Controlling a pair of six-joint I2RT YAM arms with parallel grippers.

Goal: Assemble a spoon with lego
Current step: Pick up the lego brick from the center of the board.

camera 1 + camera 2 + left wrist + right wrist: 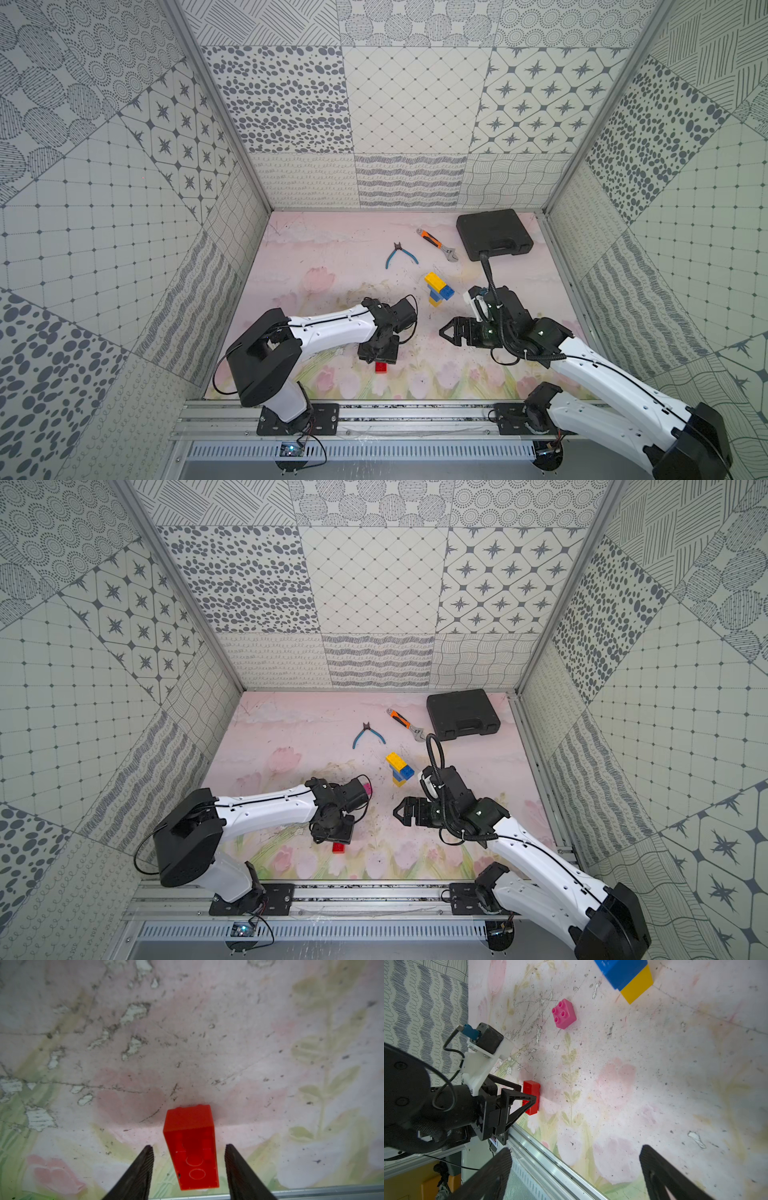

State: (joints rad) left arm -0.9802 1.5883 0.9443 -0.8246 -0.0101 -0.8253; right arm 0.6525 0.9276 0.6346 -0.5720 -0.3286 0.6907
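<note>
A red oblong lego brick (192, 1147) rests on the flowered mat near the front rail, its hollow underside turned towards the left wrist camera. My left gripper (189, 1147) points down over it, one finger on each side with a gap on both, open and not touching; the left wrist view shows this (378, 359) (334, 839). The part-built spoon (438, 289), joined yellow and blue bricks, stands mid-mat. A pink square brick (564, 1013) lies loose between the two. My right gripper (441, 332) hovers wide open and empty right of centre.
Blue-handled pliers (400, 255), an orange-handled wrench (437, 245) and a shut black case (493, 233) lie at the back of the mat. An aluminium rail (374, 409) runs along the front edge just in front of the red brick. Patterned walls close in three sides.
</note>
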